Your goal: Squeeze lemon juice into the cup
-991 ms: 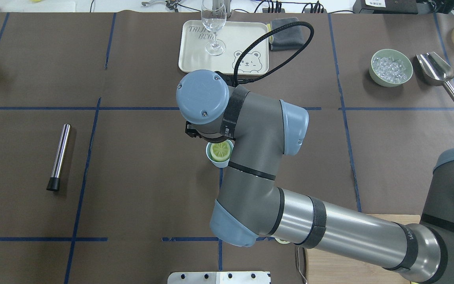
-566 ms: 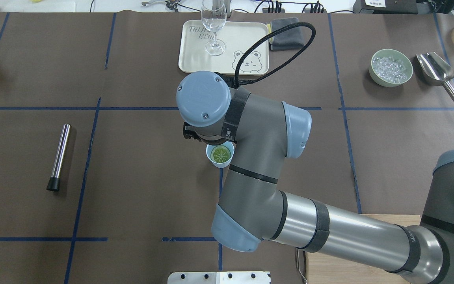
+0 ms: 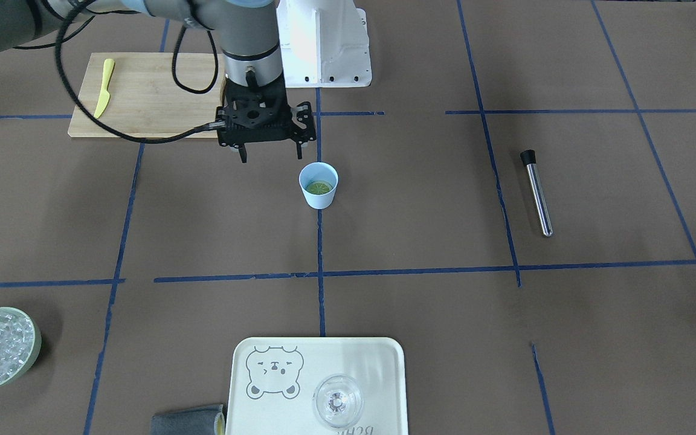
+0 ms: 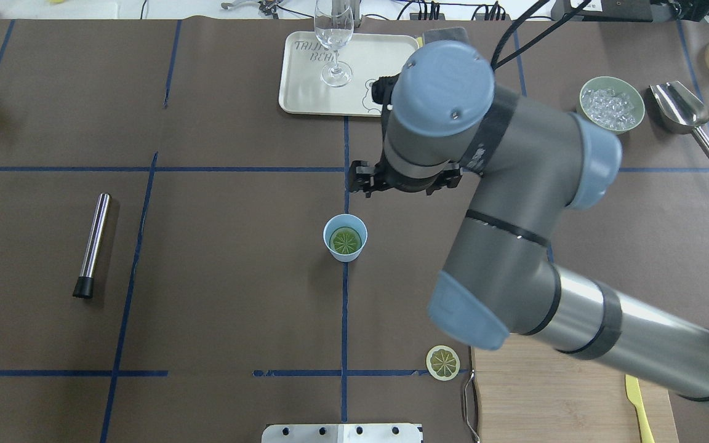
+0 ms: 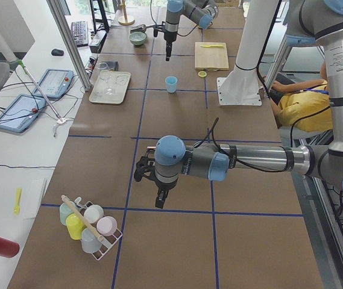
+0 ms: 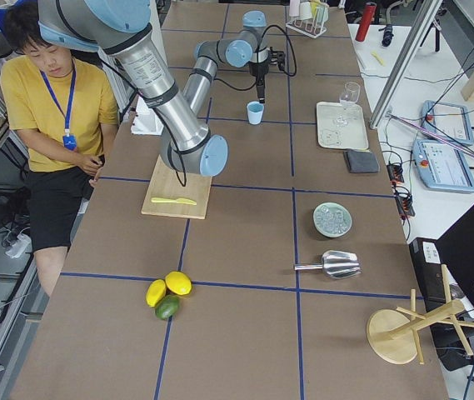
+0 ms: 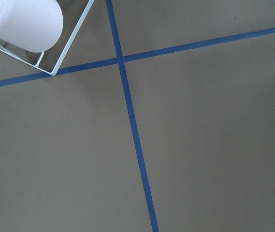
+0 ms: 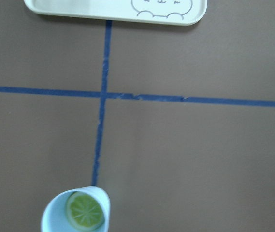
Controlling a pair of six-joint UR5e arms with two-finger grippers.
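Observation:
The light-blue cup [image 4: 345, 238] stands upright on a blue tape line mid-table. The lemon slice [image 4: 346, 240] lies inside it, cut face up. Both show in the front view, cup [image 3: 318, 196] and lemon slice [image 3: 319, 188], and at the bottom left of the right wrist view, cup [image 8: 55, 220] and slice [image 8: 85, 211]. My right gripper [image 3: 270, 157] is open and empty, raised above the table just to the cup's right. My left gripper [image 5: 161, 201] hovers far off at the table's left end; I cannot tell whether it is open or shut.
A second lemon slice [image 4: 442, 362] lies by the cutting board [image 4: 551, 400], which holds a yellow knife [image 4: 637, 409]. A tray [image 4: 305, 92] with a clear glass [image 4: 333, 37] is at the far side. An ice bowl [image 4: 612, 104], a scoop [image 4: 680, 107] and a metal muddler [image 4: 92, 244] lie around.
The lemon slice dropped from the cup's rim down into the cup. My right arm has since swung up and to the right, away from the cup.

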